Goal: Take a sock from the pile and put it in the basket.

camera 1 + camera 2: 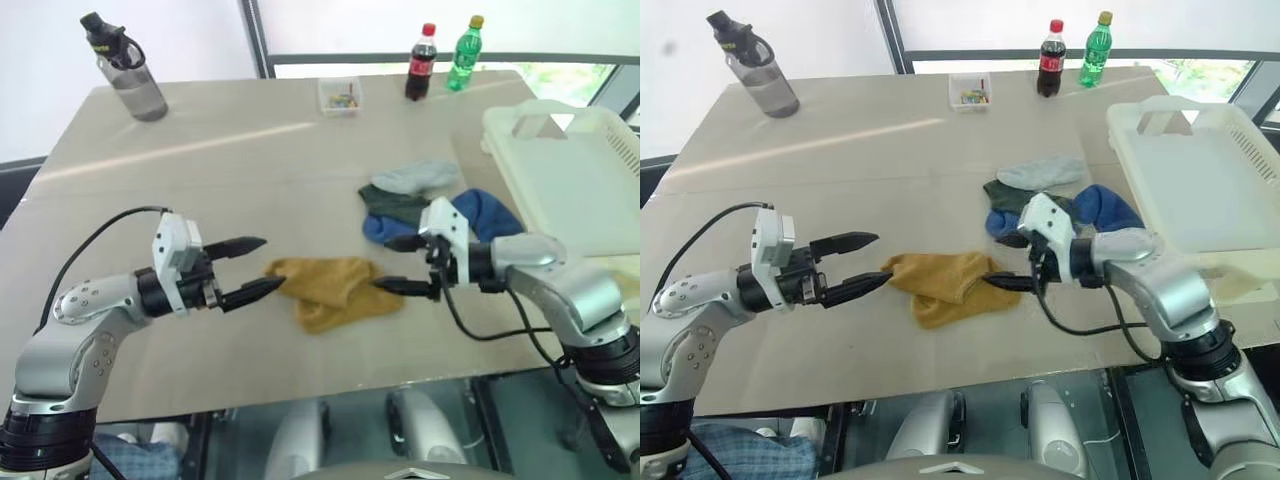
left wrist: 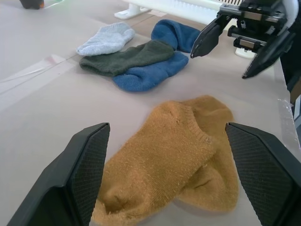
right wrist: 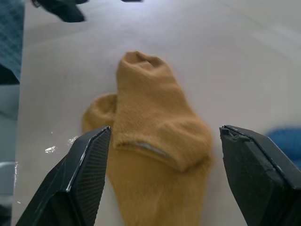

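I see the soft, light mustard-yellow fabric sock (image 1: 328, 288) lying folded near the table's (image 1: 230, 150) front edge, between my wide-open, empty left gripper (image 1: 252, 268) and right gripper (image 1: 398, 264), so I'd pinch its doubled middle.

Both eye views look down and forward from above the near edge of the table (image 1: 250, 150), taking in its whole top past the mustard sock (image 1: 330, 290). Each wrist view sits low and close to that sock, facing it from opposite ends (between its own two fingers); all four views share the sock.
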